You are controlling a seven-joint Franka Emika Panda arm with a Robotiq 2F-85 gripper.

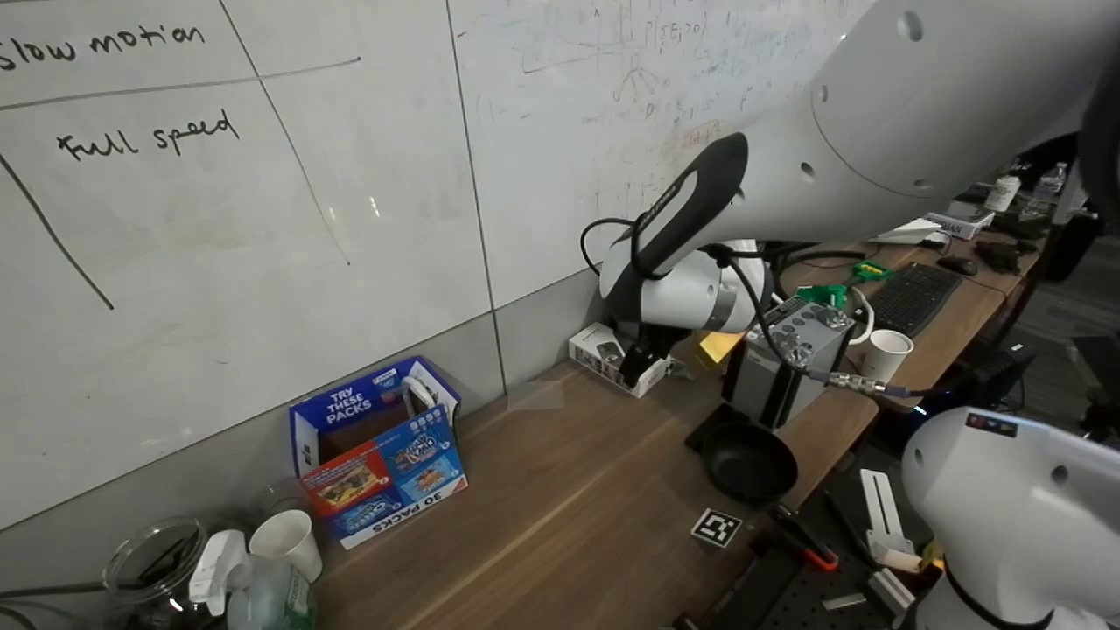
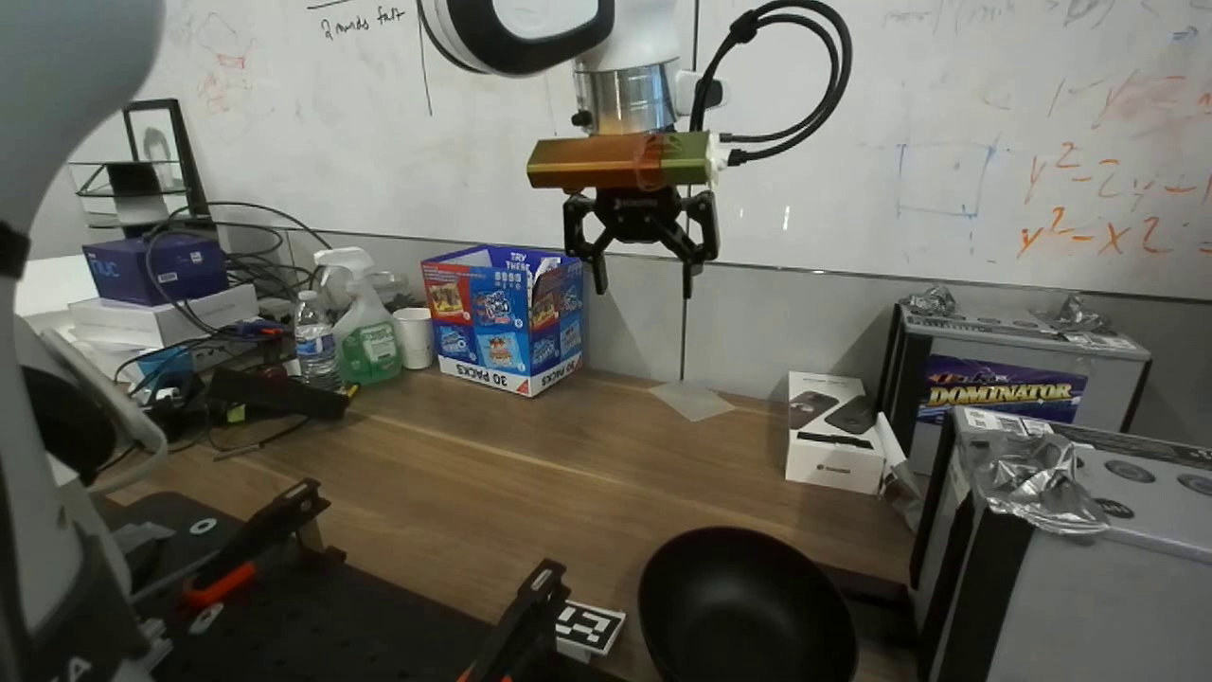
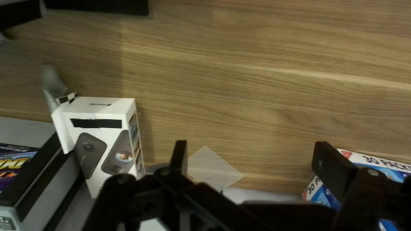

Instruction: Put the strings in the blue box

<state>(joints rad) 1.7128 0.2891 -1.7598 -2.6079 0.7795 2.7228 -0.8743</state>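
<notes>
- White strings [image 1: 420, 391] seem to sit looped inside the blue box [image 1: 385, 477] — probably delivered.
- Gripper [image 2: 644, 290] hangs higher, off to the box's side, jaws apart, nothing between — likely free to withdraw.

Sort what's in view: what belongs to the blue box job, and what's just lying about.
For the job:
blue box
what look like the strings, pale and looped inside the box
hand, open

Just lying about:
black pan
patterned card
white printed box
spray bottle
white cup beside the spray bottle
</notes>
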